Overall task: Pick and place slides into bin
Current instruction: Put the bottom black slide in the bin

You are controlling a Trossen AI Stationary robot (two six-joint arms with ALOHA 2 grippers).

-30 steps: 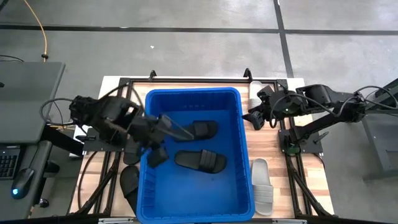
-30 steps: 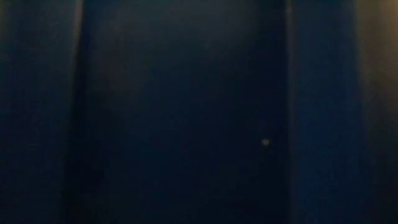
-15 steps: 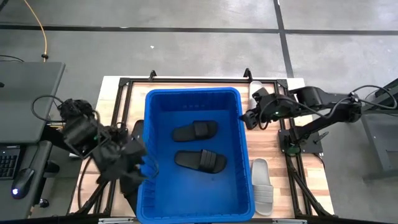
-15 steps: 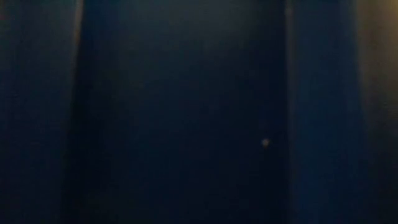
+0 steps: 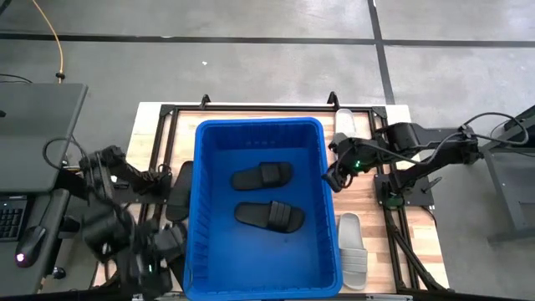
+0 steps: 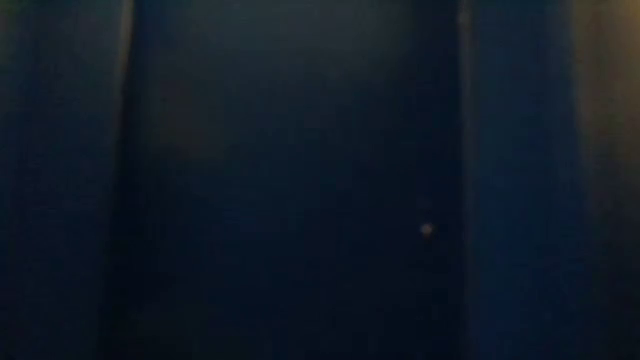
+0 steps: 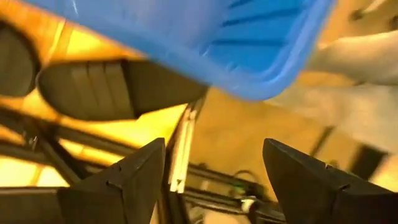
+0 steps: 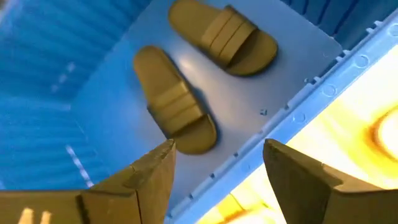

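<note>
The blue bin [image 5: 259, 138] stands mid-table with two black slides [image 5: 262, 176] [image 5: 269, 216] lying flat on its floor; they also show in the right wrist view [image 8: 224, 37] [image 8: 174, 99]. Another black slide [image 5: 178, 191] [image 7: 93, 87] lies on the table left of the bin. Two pale slides lie to the bin's right, one near [image 5: 352, 249] and one far [image 5: 344, 124]. My left gripper [image 5: 155, 261] [image 7: 214, 180] is open above the table beside the bin's near left corner [image 7: 249, 62]. My right gripper [image 5: 334, 177] [image 8: 217, 180] is open over the bin's right rim [image 8: 323, 87].
A black metal frame [image 5: 159, 117] runs around the wooden table top on both sides of the bin. A dark rounded shape [image 7: 12, 59] lies beside the black slide on the left. The low view shows only dark blue.
My left gripper has swung out of the bin, over its left rim, toward the table's left and near edges, sinking a little and turning about. My right gripper has drifted slightly toward the near edge along the bin's right rim. The slides have stayed put.
</note>
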